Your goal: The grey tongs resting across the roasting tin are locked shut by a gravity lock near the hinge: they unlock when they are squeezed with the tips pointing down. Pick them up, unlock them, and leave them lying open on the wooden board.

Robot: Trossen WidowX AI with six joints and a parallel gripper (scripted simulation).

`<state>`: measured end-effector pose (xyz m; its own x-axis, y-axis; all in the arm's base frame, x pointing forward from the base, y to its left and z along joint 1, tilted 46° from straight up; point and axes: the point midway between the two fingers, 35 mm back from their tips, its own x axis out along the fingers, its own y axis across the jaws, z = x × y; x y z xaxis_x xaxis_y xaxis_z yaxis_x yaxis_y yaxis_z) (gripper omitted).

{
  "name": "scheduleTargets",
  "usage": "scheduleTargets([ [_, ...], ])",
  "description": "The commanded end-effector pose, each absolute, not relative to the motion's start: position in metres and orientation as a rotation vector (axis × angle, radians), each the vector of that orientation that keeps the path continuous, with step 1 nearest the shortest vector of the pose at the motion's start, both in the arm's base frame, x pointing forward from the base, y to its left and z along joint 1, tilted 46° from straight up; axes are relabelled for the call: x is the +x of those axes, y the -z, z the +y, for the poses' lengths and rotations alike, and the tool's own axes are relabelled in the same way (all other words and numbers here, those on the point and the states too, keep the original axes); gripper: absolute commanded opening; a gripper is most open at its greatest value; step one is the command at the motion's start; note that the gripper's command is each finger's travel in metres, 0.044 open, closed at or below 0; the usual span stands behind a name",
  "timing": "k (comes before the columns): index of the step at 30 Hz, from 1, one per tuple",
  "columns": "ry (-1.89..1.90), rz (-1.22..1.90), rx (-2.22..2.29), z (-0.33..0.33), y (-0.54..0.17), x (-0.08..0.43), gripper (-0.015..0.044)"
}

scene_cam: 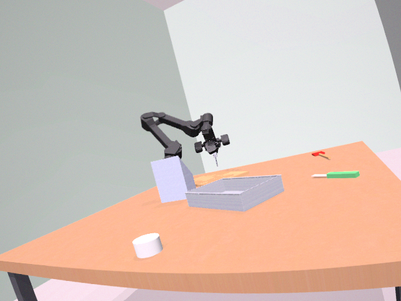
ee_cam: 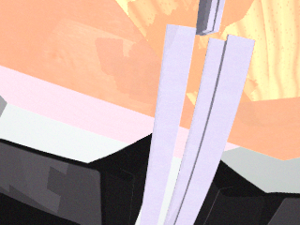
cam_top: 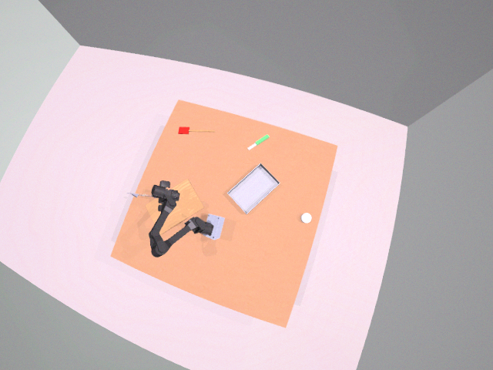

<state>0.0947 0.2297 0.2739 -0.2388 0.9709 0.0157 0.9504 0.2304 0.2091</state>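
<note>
My gripper (cam_top: 156,195) (scene_cam: 213,150) (ee_cam: 172,142) is shut on the grey tongs (cam_top: 135,195) (scene_cam: 215,158) (ee_cam: 170,84). It holds them in the air above the wooden board (cam_top: 192,195) (scene_cam: 239,174) (ee_cam: 277,56). In the exterior view the thin end of the tongs points down below the gripper. In the top view one end shows left of the gripper, over the table's left edge. In the wrist view the pale arms run between the black fingers with a narrow gap. Whether the lock is released cannot be told. The roasting tin (cam_top: 254,191) (scene_cam: 215,200) is empty.
A pale block (cam_top: 216,227) (scene_cam: 170,181) stands beside the arm's base. A white cylinder (cam_top: 306,217) (scene_cam: 148,246) stands at the table's far side from the arm. A green-handled tool (cam_top: 262,139) (scene_cam: 342,175) and a red-headed tool (cam_top: 183,130) (scene_cam: 318,153) lie beyond the tin and board.
</note>
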Motion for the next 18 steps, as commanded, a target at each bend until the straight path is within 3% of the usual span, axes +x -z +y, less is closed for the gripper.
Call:
scheduleTargets([
  [1,-0.323,2.393,1.815,0.218,-0.271,0.089,-0.0150],
  [18,-0.396,2.412,1.699,0.195,-0.255,0.076,-0.0150],
])
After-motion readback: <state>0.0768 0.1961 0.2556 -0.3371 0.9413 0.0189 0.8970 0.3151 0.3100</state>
